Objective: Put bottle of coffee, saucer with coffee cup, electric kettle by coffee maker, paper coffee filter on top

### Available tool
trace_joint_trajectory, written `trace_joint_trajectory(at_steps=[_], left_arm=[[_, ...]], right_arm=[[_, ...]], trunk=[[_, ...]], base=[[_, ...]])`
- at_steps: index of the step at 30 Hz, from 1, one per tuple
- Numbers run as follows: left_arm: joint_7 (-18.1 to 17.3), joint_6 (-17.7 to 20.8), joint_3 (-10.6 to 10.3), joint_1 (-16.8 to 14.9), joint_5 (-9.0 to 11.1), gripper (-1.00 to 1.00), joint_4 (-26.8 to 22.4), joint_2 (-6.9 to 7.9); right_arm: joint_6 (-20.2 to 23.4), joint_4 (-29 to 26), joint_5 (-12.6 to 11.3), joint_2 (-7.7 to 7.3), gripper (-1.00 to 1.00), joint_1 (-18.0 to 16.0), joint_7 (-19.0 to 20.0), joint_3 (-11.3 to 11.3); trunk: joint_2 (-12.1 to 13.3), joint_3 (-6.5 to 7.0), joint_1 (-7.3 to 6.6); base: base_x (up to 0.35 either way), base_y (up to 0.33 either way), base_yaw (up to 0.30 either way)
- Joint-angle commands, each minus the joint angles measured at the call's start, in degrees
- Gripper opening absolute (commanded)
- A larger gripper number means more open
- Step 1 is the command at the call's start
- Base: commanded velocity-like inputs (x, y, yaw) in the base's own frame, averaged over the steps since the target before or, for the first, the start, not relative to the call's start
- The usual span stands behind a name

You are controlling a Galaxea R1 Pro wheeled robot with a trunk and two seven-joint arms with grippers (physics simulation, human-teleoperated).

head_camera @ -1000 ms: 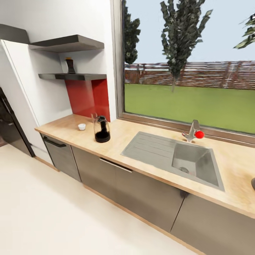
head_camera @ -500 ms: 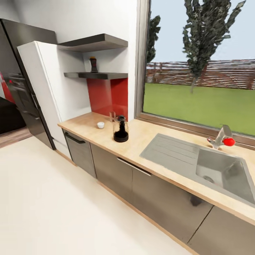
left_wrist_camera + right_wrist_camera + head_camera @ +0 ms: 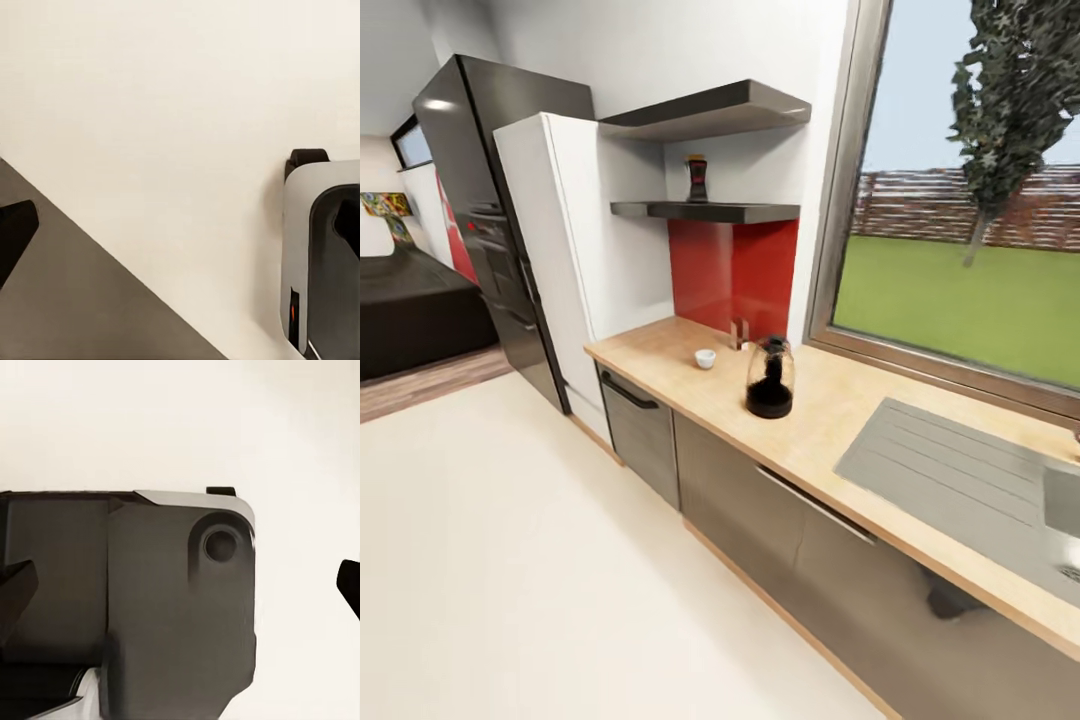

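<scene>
The pale floor (image 3: 510,560) lies nearest, broad and bare, running up to the glossy grey cabinets (image 3: 780,540). In the left wrist view the left pincer (image 3: 180,225) shows only two dark fingertips at the picture's edges, set wide apart with nothing between them – open, above the floor and a grey part of the robot's base (image 3: 322,255). The right pincer (image 3: 180,585) looks the same in its own view: dark tips far apart, empty, over a dark grey body panel (image 3: 150,615).

Over the cabinets runs the kitchen countertop (image 3: 830,420), a beige surface with a steel draining board (image 3: 950,470) at the right. The electric kettle (image 3: 770,378) stands upright on that surface near its front edge, dark liquid in its glass body. Left of it and a little farther back sits the coffee cup (image 3: 705,358), small and white, well apart from the kettle. A small object stands behind them against the red backsplash (image 3: 730,275), too small to make out.

Higher up, on the kitchen shelf (image 3: 705,211) – the lower of two dark slabs – the bottle of coffee (image 3: 698,178) stands upright. To the left rise a white cabinet panel (image 3: 560,260) and a tall dark fridge (image 3: 490,200); at the right, a window (image 3: 970,260) gives onto grass.
</scene>
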Motion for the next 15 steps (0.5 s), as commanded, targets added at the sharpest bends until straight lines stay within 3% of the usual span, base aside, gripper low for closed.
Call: trace_joint_trajectory(at_steps=[1,15], left_arm=[[0.0,-0.3,-0.5,-0.1,0.4,1.00,0.2,-0.04],[-0.1,-0.7,-0.5,-0.1,0.4,1.00,0.2,-0.11]], right_arm=[[-0.2,0.0,0.0,0.00,1.00,0.0,0.0,0.1],[-0.5,0.3,0.0,0.00,1.00,0.0,0.1,0.3]], trunk=[[-0.1,-0.15,0.06],[-0.1,-0.19,0.06]], base=[[0.288,0.210,0.256],[0.300,0.186,0.027]])
